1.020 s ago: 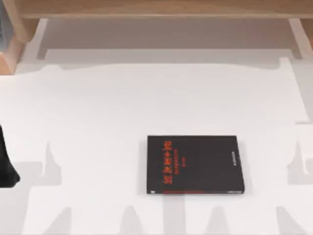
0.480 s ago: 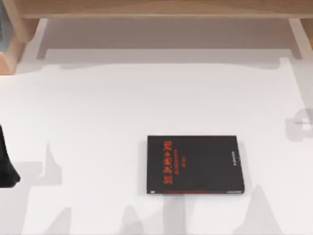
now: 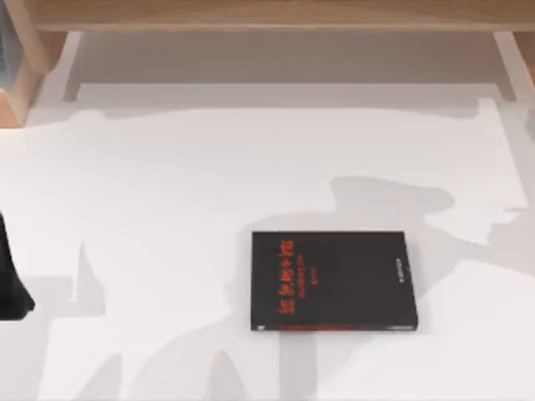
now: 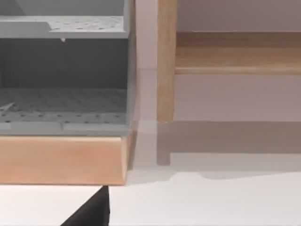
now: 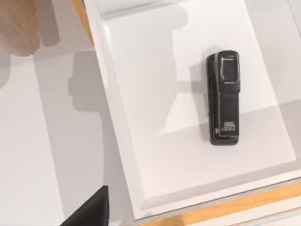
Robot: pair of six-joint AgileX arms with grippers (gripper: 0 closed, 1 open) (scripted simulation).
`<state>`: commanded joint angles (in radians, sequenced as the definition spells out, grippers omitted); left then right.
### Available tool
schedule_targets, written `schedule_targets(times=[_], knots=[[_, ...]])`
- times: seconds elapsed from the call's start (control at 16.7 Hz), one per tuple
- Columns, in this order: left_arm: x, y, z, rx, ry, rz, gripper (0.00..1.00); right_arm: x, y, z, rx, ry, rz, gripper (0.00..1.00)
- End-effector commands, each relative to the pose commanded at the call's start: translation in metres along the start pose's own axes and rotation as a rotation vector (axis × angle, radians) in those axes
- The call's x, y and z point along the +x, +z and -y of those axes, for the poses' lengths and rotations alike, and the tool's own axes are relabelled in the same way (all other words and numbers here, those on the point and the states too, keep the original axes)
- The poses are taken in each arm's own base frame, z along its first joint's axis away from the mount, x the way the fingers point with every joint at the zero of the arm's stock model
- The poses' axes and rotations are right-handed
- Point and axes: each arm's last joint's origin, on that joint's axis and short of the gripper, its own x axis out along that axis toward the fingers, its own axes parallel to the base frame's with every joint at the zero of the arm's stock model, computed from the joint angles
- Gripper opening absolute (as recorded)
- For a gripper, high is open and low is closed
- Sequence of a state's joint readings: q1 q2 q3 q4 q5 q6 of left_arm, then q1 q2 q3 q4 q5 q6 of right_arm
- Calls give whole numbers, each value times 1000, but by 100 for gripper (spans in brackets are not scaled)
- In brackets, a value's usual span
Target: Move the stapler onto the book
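Note:
The book (image 3: 333, 281) lies flat on the white table, right of centre near the front, black cover up with red characters toward its left side. The stapler (image 5: 225, 96), small, narrow and black, lies flat inside a shallow white tray (image 5: 117, 136) in the right wrist view. It is alone and nothing touches it. A black piece of my right gripper (image 5: 89, 211) shows at that picture's edge, well apart from the stapler. My left arm (image 3: 12, 280) is a bulky black shape parked at the table's left edge.
A wooden shelf (image 3: 267, 15) runs along the back of the table. The left wrist view faces a grey perforated bin (image 4: 63, 70) on a wooden base (image 4: 61, 160) beside a wooden post (image 4: 165, 61). The tray has a wooden edge (image 5: 235, 207).
A broad shadow has spread over the table behind and to the right of the book. The book and the left arm have not moved.

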<state>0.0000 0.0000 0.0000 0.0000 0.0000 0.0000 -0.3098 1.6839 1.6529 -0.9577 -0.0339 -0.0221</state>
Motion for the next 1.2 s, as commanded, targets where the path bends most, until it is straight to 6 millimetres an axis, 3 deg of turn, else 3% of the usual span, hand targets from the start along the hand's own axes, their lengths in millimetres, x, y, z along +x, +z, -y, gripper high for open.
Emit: schedule_targets(times=[0.24, 0.42, 0.6, 0.78, 1.2], knots=[[0, 0, 0, 0, 0, 0, 100, 81, 46, 33, 32, -29, -217, 100], [0, 0, 0, 0, 0, 0, 100, 141, 53, 44, 18, -23, -354, 100], [0, 0, 0, 0, 0, 0, 100, 185, 49, 43, -13, -9, -451, 100], [0, 0, 0, 0, 0, 0, 100, 205, 47, 36, -38, 1, -481, 100], [0, 0, 0, 0, 0, 0, 100, 207, 46, 38, -36, 1, -485, 100]])
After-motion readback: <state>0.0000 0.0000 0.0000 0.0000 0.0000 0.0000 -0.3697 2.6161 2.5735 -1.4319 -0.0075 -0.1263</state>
